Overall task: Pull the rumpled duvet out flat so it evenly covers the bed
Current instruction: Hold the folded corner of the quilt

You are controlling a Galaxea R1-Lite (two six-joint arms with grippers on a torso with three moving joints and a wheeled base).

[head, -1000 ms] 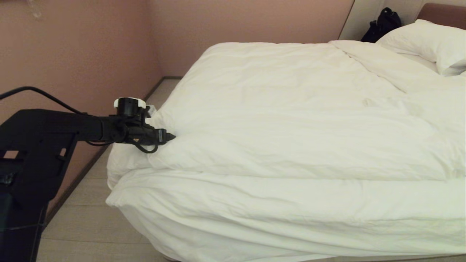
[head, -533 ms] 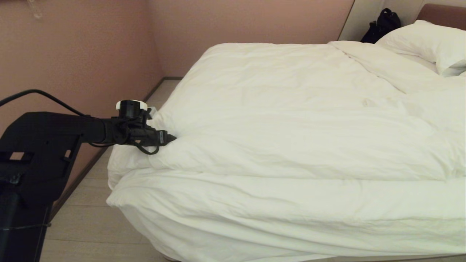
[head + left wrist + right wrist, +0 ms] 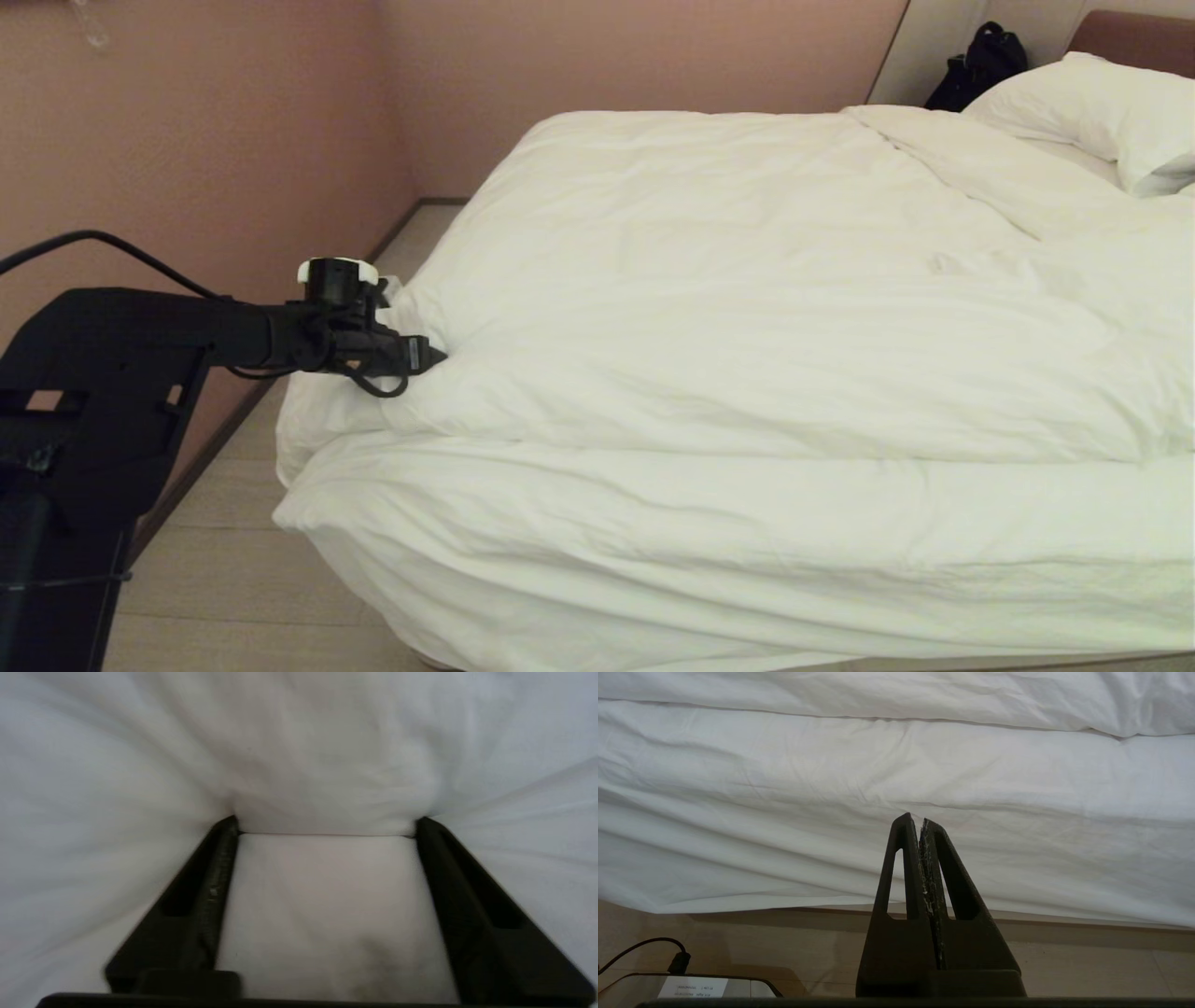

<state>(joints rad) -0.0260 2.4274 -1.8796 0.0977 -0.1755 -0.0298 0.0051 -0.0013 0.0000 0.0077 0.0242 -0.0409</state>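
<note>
Duvet [image 3: 747,308] lies heaped across the bed [image 3: 1134,33], thick and creased, with a long folded ridge running along the near long side and its lower layer spilling over the bed's near side edge toward the floor [image 3: 233,579]. At the head end you can see a pillow [image 3: 1102,107] by the brown headboard, and a dark bag [image 3: 980,61] beside it.

Your left hand [image 3: 434,355] is tilted downward, at the duvet's corner nearest the pink wall [image 3: 187,140], its tips buried in the fold. The left wrist view shows the fingers [image 3: 219,868] spread wide with a bulge of quilt between them; cloth presses against the tips, but the fingers have not pinched it, so you hold nothing firmly. Your right hand [image 3: 922,826] hangs low by the near long side of the bed, fingers pressed together and empty.

You appear to be at the grasp step on that corner. Next, bring the left fingers together until they bite a good thickness of the quilt, then draw the corner toward the wall-side foot corner of the bed to unroll the ridge. A shallow pinch may catch only the cover and slip.
</note>
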